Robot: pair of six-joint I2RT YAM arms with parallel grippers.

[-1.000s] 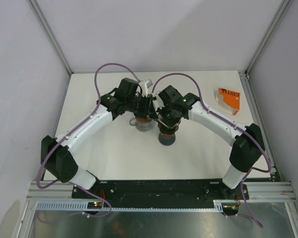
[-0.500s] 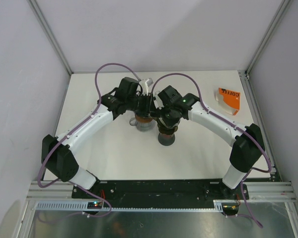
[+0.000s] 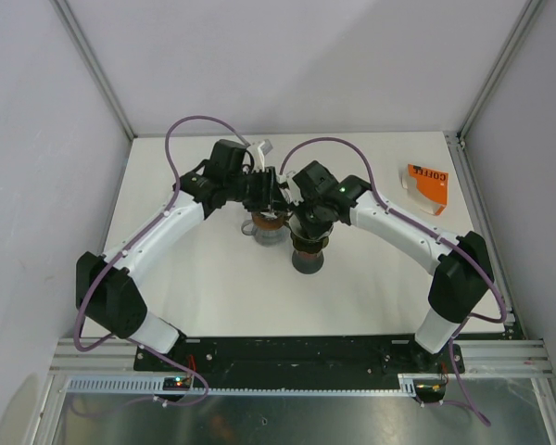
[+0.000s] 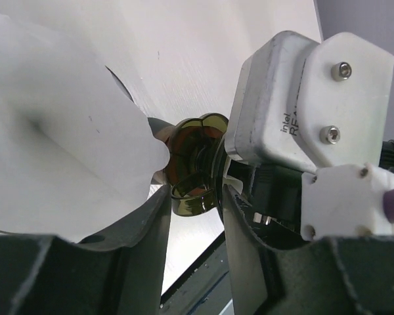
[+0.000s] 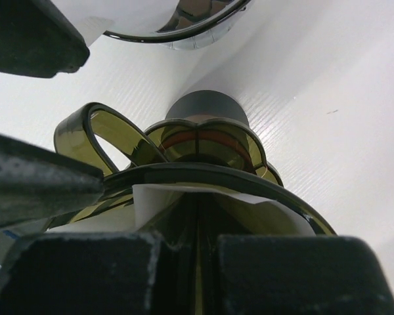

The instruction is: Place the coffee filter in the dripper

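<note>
The left tool stands with its two dark fingers apart, and nothing is between them. Through the gap, the amber dripper is visible farther away. The white paper coffee filter fills the left part of the left wrist view. It lies along the outer side of one finger, not in the gap, and I cannot tell if it touches that finger. Its rounded edge reaches just beside the dripper. The white camera housing of the right wrist is close on the other side.

The right tool has its fingers pressed together down inside the dripper, in the white paper. I cannot tell if the paper is pinched between them. White paper shows behind the dark rim, on both sides of the fingertips. The dripper sits on a dark grey base. Just beside it stands a clear vessel with a shiny rim.

On the white tabletop, an orange coffee packet lies well apart, near the right edge.
</note>
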